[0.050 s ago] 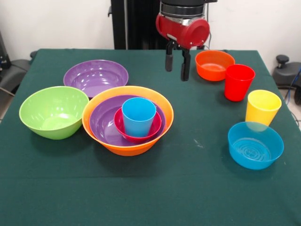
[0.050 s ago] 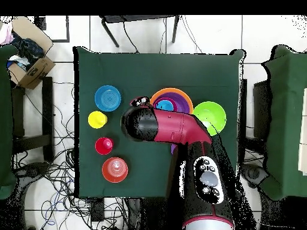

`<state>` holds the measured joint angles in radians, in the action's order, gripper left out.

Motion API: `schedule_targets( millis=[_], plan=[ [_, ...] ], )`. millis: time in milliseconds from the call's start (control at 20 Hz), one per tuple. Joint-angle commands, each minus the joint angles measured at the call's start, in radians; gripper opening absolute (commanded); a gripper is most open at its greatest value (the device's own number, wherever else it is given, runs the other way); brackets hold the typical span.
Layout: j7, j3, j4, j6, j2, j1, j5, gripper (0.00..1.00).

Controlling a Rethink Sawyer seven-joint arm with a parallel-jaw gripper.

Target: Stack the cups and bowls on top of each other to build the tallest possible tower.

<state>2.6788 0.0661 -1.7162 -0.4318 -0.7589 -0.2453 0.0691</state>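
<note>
The tower stands left of centre: a large orange bowl (image 1: pixel 126 149) holds a purple bowl (image 1: pixel 102 121), a small pink-red bowl (image 1: pixel 136 137) and an upright blue cup (image 1: pixel 138 116). My gripper (image 1: pixel 177 63) hangs open and empty above the cloth at the back, between the tower and the small orange bowl (image 1: pixel 214 65). To the right stand the red cup (image 1: pixel 239 82), the yellow cup (image 1: pixel 262 107) and the small blue bowl (image 1: pixel 255 145). A second purple bowl (image 1: pixel 96 76) and the lime green bowl (image 1: pixel 54 112) sit on the left. In the overhead view the arm (image 2: pixel 174 129) covers part of the tower.
The table (image 1: pixel 155 188) is covered in dark green cloth. Off the table, a cardboard box (image 2: pixel 27 57) sits by one corner, and cables lie on the floor around it.
</note>
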Motion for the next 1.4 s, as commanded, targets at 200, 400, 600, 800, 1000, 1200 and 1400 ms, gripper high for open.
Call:
schedule_targets(
  millis=[200,400,600,800,1000,1200,1400],
  plan=[
    [0.058,0.027,-0.070,-0.047,0.043,0.031,-0.021,1.00],
    [0.059,-0.001,-0.049,-0.093,0.023,0.046,-0.017,1.00],
    [0.050,0.005,-0.041,-0.136,-0.002,0.034,-0.038,1.00],
    [0.053,-0.012,0.001,-0.198,-0.016,0.038,-0.045,1.00],
    [0.057,-0.025,0.047,-0.226,0.000,0.038,-0.047,1.00],
    [0.059,-0.047,0.090,-0.251,0.013,0.034,-0.047,1.00],
    [0.058,-0.064,0.144,-0.291,0.027,0.014,-0.054,1.00]
  ],
)
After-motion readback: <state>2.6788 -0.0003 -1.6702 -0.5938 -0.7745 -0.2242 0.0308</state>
